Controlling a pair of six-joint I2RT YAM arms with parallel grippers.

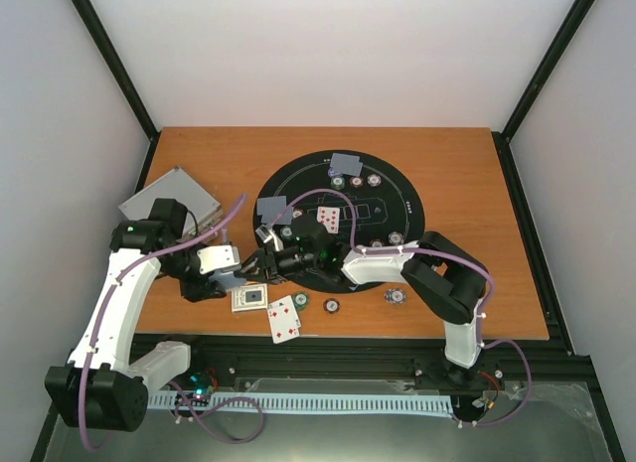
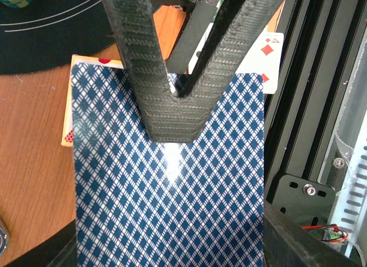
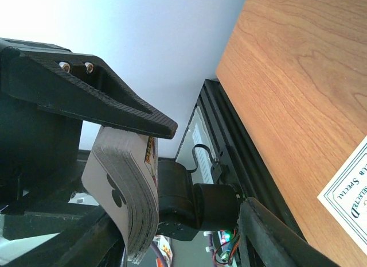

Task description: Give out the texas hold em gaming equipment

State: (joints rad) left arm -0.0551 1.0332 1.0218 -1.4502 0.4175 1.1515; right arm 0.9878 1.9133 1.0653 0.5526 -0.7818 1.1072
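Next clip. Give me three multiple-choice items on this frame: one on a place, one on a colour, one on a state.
1. Where does the silver case lie?
A. on the black mat
B. right of the mat
C. left of the mat

2. The face-up four lying off the mat has pips of which colour?
A. red
B. black
C. green

3. The left gripper is:
A. open and empty
B. shut on the deck of cards
C. out of view

Key:
1. C, the top view shows it left of the mat.
2. A, red diamonds show.
3. B, its fingers pinch the blue-patterned deck.
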